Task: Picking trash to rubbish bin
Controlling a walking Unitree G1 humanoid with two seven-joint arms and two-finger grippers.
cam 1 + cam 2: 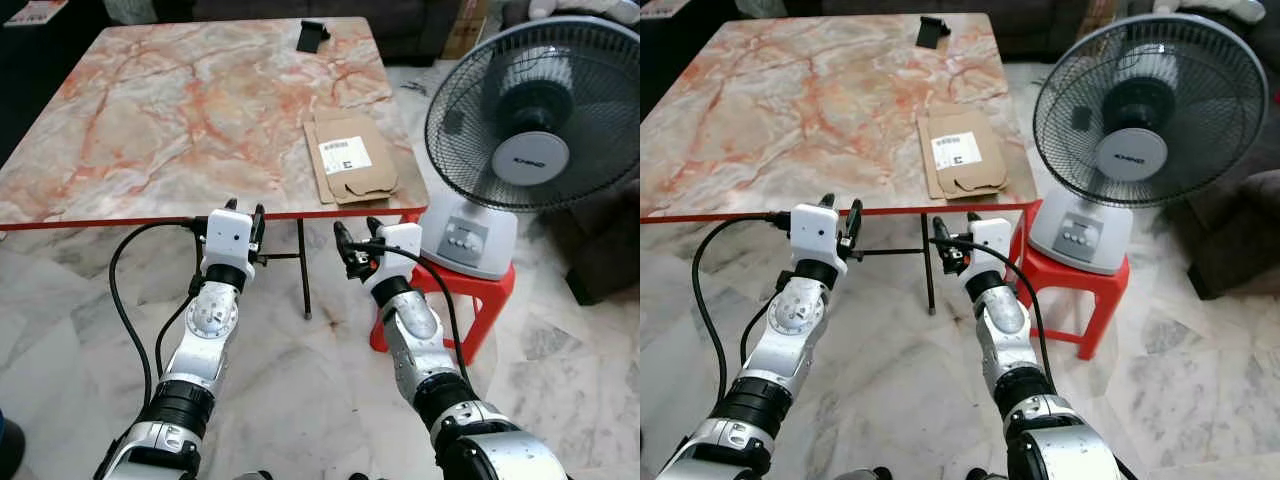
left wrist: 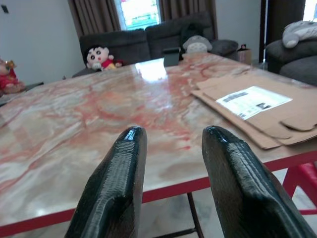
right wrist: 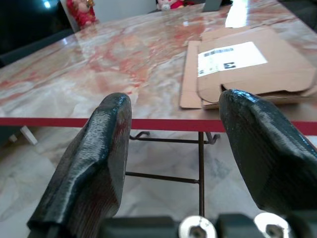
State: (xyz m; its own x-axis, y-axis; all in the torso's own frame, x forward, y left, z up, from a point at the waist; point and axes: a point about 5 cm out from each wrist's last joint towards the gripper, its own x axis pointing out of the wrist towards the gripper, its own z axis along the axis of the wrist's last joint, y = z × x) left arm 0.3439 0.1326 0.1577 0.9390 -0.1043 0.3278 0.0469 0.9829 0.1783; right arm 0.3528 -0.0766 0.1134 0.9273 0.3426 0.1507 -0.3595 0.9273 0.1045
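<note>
You have a marble-patterned table (image 1: 180, 110) with a red edge filling the upper left and centre of the head view, and the piece of trash, a flattened cardboard box (image 1: 350, 158) with a white shipping label (image 1: 345, 155), lies flat on it near the table's right front corner, just right of frame centre. Your left gripper (image 1: 245, 222) sits at lower centre-left, just in front of the table's near edge and a little higher than it, fingers (image 2: 116, 183) parted by a moderate gap with nothing between them. Your right gripper (image 1: 358, 245) hangs at lower centre, slightly higher than the table edge and just short of the cardboard, its fingers (image 3: 94, 158) spread wide and empty. Neither gripper touches the cardboard or the table. A small black object (image 1: 313, 36) stands at the table's far edge, top centre. At the right of the frame a grey table fan (image 1: 525, 130) stands on a red plastic stool (image 1: 470, 295), just beside the table's corner. The floor (image 1: 300, 390) below is pale marble tile. In the left wrist view, dark sofas with plush toys (image 2: 99, 57) sit beyond the table.
</note>
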